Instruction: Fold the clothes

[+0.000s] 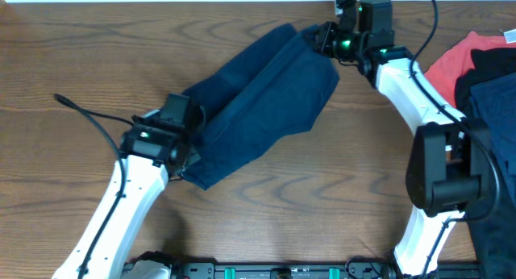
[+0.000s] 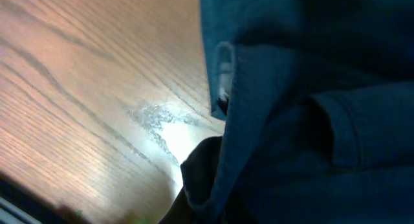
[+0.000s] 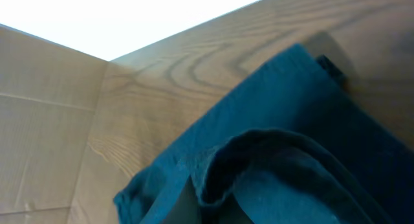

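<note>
Wood-grain table [image 1: 72, 61]: brown, flat and matt, with long streaked grain. It is the folding surface.
Navy-blue woven shorts [image 1: 266, 102]: 1 garment of plain dark fabric, soft and creased. It is held up above the table centre as a long diagonal band from lower left to upper right. A ridge runs along its length, so the cloth appears doubled lengthwise.
Reason for hold: the 2 opposite ends are gripped. This is judged to keep the band stretched so that layers line up and edges run straight.
Spare garments: a crumpled coral-red shirt [image 1: 450, 65] and a black garment [image 1: 493, 65] are heaped at the right table edge. They are well apart from the shorts, and so out of the working area.
Left gripper [image 1: 187, 142]: at the lower-left end of the shorts. The jaws are pressed together, pinching the fabric. The wrist view is about half filled by cloth, and the fingers are hidden.
Right gripper [image 1: 320, 39]: at the upper-right corner. The jaws are pressed together on the cloth edge.
Seam detail: the left wrist view shows a stitched hem and overlapping layers. The right wrist view shows a loose rolled fold.
</note>
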Available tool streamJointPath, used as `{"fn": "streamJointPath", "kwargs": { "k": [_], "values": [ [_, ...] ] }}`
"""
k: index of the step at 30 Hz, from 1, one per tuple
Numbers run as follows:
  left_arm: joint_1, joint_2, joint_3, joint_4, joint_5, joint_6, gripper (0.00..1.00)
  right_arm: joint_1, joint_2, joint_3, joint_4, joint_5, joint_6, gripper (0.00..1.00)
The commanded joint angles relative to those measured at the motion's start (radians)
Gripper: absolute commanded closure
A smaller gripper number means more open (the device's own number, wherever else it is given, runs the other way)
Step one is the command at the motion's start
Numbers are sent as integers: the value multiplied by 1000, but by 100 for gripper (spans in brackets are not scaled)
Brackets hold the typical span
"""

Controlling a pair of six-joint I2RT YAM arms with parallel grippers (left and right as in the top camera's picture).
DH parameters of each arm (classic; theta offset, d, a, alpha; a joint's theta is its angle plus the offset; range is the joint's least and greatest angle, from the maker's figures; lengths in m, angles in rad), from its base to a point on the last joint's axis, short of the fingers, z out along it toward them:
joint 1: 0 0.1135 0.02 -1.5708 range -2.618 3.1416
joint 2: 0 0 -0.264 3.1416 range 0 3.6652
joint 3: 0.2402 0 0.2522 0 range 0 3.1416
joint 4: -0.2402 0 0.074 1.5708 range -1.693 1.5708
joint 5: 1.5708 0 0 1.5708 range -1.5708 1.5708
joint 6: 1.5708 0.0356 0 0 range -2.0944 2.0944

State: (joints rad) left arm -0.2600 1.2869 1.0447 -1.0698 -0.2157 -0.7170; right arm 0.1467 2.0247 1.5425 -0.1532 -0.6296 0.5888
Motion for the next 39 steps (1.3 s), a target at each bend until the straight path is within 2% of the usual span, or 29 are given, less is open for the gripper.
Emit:
{"fn": "streamJointPath", "kwargs": {
  "k": [1,6,10,17,21,24,31,36,39],
  "values": [
    [35,-64,182,-109,-23,124,94,-105,-135,64,-56,91,-52,99],
    [35,-107,499,-261,-21,219,94,-177,-338,89,-253,149,-128,99],
    [34,-129,745,-397,28,281,94,-238,-541,97,-396,206,-135,99],
    [34,-140,1113,-595,77,358,94,-338,-877,100,-569,220,-157,99],
    [34,-143,1287,-618,40,376,94,-365,-1036,100,-645,293,-162,99],
    [34,-143,1378,-612,-41,375,94,-364,-1112,100,-688,346,-168,99],
    [34,-91,1405,-608,-100,381,94,-364,-1087,100,-746,368,-167,99],
    [35,67,1383,-608,-196,396,94,-350,-933,100,-740,353,-167,99],
    [40,212,1382,-574,-201,421,94,-324,-799,100,-705,348,-168,99]
  ]
}}
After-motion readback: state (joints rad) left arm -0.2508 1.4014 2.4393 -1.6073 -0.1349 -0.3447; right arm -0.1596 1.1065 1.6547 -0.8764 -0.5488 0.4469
